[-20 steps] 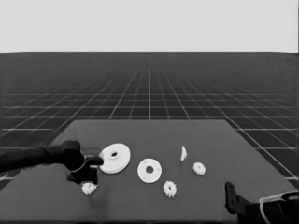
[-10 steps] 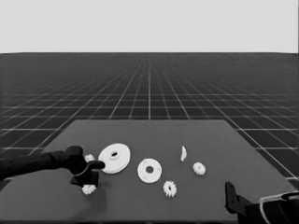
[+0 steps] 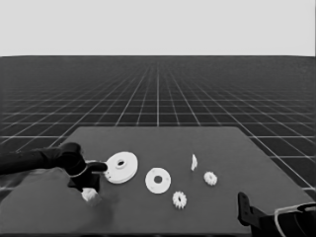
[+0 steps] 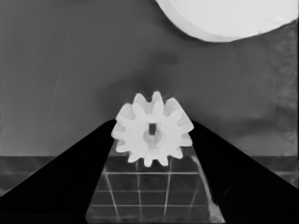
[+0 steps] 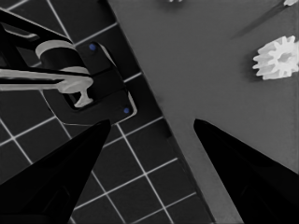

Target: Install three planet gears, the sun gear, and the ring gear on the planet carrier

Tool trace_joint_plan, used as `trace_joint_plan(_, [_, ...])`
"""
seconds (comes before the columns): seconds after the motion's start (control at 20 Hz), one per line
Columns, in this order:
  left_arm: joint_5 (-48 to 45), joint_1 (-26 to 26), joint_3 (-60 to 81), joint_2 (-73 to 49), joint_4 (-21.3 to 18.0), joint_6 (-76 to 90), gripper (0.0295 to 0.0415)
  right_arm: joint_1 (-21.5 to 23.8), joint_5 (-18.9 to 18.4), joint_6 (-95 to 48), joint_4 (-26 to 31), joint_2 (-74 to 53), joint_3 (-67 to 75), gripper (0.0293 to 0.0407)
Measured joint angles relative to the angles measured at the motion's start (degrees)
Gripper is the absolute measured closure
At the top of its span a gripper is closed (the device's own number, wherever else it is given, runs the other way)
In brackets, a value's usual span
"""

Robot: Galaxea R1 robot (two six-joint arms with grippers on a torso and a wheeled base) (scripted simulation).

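Dark and flat, the bench lay across a gridded floor that ran back to a pale blank band above the horizon. On it sat the larger round part, a thick white disc with a small centre hole, and just to its right the smaller round part, a flat white disc with a wide hole. A thin white piece stood right of these, with one small white toothed gear near it and another nearer the front edge. The left gripper was over the bench's left end beside the larger round part, its fingers pinching a third small white gear from both sides. Compared with a second earlier, this gripper had risen a little, lifting that gear off the bench. The right gripper waited at the bench's right front corner, fingers spread.
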Motion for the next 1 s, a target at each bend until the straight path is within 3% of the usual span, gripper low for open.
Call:
trace_joint_plan(0.15, [1.68,-4.39,1.39,-0.65,-3.85,-0.41,0.0398,0.0,0.0,0.0,0.0,0.0,0.0,0.0315])
trace_joint_plan(0.4, [2.05,-5.38,1.56,-0.73,-4.82,-0.44,0.0398,0.0,0.0,0.0,0.0,0.0,0.0,0.0315])
trace_joint_plan(0.5, [7.42,-6.39,-3.42,24.84,-4.46,-23.78,0.0398,0.0,0.0,0.0,0.0,0.0,0.0,0.0315])
trace_joint_plan(0.6, [7.25,-6.62,-14.11,38.19,-5.06,-23.8,0.0398,0.0,0.0,0.0,0.0,0.0,0.0,0.0315])
trace_joint_plan(0.9, [6.72,-6.64,-21.92,44.14,-5.3,-21.47,0.0398,0.0,0.0,0.0,0.0,0.0,0.0,0.0315])
trace_joint_plan(1.0, [5.93,-0.09,-25.17,44.83,1.22,-19.08,0.0398,0.0,0.0,0.0,0.0,0.0,0.0,0.0315])
